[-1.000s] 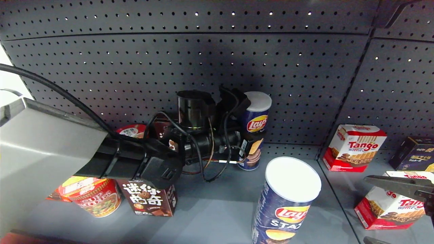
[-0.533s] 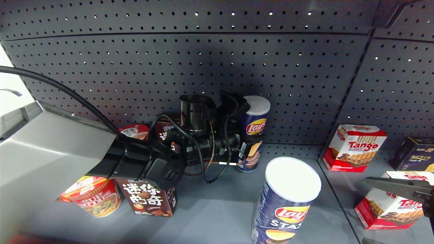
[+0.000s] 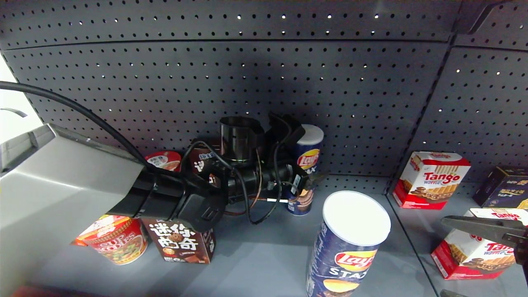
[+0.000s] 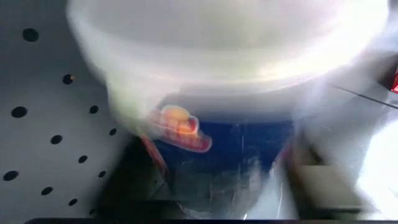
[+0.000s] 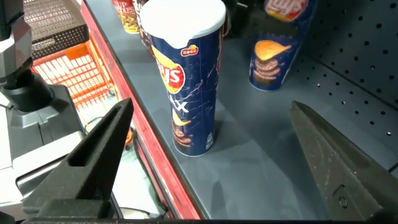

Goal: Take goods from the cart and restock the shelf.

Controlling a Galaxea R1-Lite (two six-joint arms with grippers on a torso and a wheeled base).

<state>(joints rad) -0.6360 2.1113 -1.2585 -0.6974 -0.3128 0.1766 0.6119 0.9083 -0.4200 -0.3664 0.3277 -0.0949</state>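
Change: The rear chip can [image 3: 308,159] has been brought lower and slightly toward the robot's left, together with the left gripper [image 3: 309,181]. The other goods are found unmoved.
Item: The rear chip can is a dark blue tube with a pale lid, a red-and-yellow emblem and a picture of chips near its base.
Location: It is upright at the back of the shelf [image 3: 264,255], close to the pegboard panel [image 3: 206,82]. It stands behind and to the left of the front chip can [image 3: 350,247], and well apart from it.
Left gripper: It is opening around the middle of the rear chip can, with one fingertip projecting past the can's right side.
Right gripper [image 5: 211,107]: It is spread wide with nothing between its fingers, low at the right, to the right of the front chip can.
Obscured: The rear can's left side and part of its label are covered by the arm and cables. Contact between its base and the shelf cannot be judged. In the left wrist view the lid and emblem are smeared.
Cut off: The front chip can's base is cropped in the head view.
Other stock: noodle cup [image 3: 117,241], brown biscuit box [image 3: 181,243], rear wafer box [image 3: 431,179], front wafer box [image 3: 474,255], dark box [image 3: 503,192].
Below the shelf: an orange basket [image 5: 59,59] is seen.
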